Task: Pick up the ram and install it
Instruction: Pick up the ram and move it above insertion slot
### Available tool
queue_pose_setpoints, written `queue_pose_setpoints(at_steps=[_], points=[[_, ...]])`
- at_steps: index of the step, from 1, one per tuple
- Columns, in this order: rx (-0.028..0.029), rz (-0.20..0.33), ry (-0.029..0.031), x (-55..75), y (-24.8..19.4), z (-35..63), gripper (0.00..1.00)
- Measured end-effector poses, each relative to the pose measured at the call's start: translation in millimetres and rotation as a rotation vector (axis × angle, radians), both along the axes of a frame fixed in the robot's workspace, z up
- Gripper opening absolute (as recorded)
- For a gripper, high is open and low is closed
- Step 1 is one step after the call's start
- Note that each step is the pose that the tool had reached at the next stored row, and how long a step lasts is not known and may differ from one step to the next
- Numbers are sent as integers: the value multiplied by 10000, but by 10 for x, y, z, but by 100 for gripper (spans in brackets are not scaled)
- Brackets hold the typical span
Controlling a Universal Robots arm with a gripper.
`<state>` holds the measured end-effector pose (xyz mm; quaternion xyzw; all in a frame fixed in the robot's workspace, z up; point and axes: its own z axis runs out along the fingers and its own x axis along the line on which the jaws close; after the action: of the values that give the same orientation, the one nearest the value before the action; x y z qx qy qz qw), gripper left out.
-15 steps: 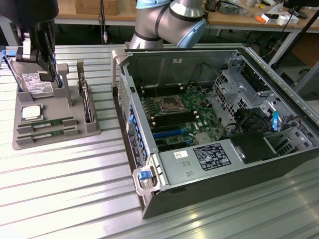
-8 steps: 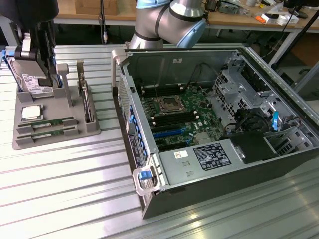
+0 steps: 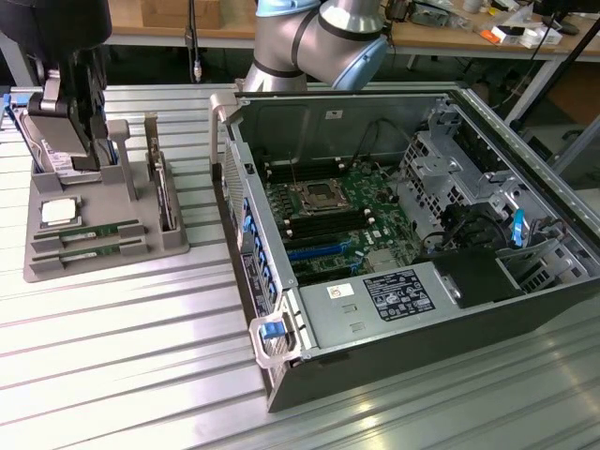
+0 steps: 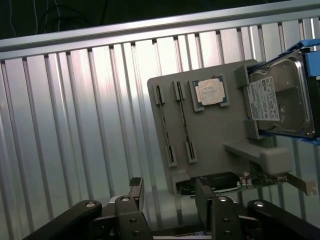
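**Pincer state.** The pincer is spread wide and holds nothing; the gap between its fingers is empty.

**Location of the part.** The ram lies in a slot of the grey holder tray, ahead of the pincer and outside its fingers. A second green stick lies just beside it, on the side farther from the pincer's centre line. The ram is not yet lifted.

**Hazards.**
- Wrong part: the two sticks are close and parallel. A small lateral offset would probably close the pincer on the second stick, or on both.
- Slot walls: fingers lowered off-centre may strike the raised tray ends and shift the tray on the ribbed surface.
- Adjacent parts: the processor chip and the upright hard drive lie beyond the sticks; an overshoot could hit them.
- Tilted grip: a stick clamped askew is likely to jam at the motherboard slots inside the computer case.
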<state>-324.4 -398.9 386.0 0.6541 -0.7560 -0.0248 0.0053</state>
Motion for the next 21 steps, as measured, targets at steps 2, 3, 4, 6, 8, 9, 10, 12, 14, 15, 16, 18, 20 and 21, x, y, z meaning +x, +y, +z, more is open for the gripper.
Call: queue_pose_setpoints(at_steps=[2,3,4,6,8,9,10,12,14,15,16,18,20,21], points=[[1,0,-1,0,0,-30,54],[0,0,0,0,0,-37,54],[0,0,0,0,0,-46,54],[0,0,0,0,0,-66,54],[0,0,-1,0,0,-92,54],[0,0,-1,0,0,-109,54],[0,0,0,0,0,-127,54],[0,0,-1,0,0,-164,54],[0,0,0,0,0,-182,54],[0,0,0,0,0,-192,54],[0,0,0,0,0,-201,54],[1,0,-1,0,0,-226,54],[0,0,-1,0,0,-245,54],[0,0,-1,0,0,-254,54]])
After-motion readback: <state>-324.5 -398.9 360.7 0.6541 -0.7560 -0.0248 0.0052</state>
